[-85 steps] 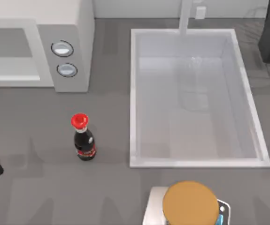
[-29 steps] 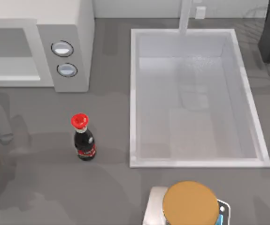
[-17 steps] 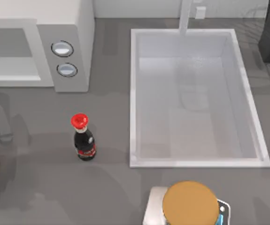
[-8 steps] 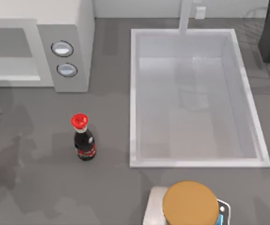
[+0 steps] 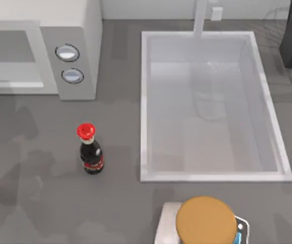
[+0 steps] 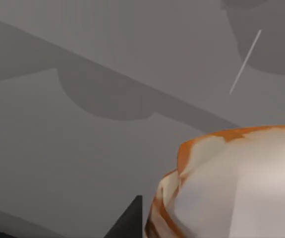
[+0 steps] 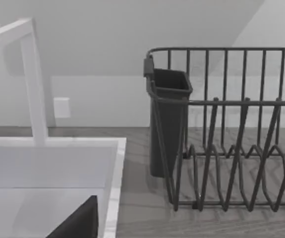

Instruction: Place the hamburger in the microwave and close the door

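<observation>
The table is a grey worktop. Its biggest fitting is the sink, right of centre, with a white faucet at its far edge. The microwave comes next, at the far left. Its two knobs face the near side, and left of them the cavity looks open and bare. I judge the door to be swung out past the table's left edge. A dark wire rack stands at the far right, beyond the sink's corner. A plain brown disc lies at the near edge, on a white base. A bottle with a red cap stands upright between the microwave and that near edge, just left of the sink.

The hamburger is the smallest thing. In the left wrist view it sits close up, pale with orange streaks, over bare grey table crossed by shadows. The left gripper holds it, as I read it: one dark fingertip lies against the bun's side and the bun hangs clear of the surface.

The right gripper is idle, facing the sink's far right corner from a distance. Whether it is wide or narrow I cannot tell.

So the pick looks done. Carrying the hamburger into the cavity, letting go and closing the door are all left.
</observation>
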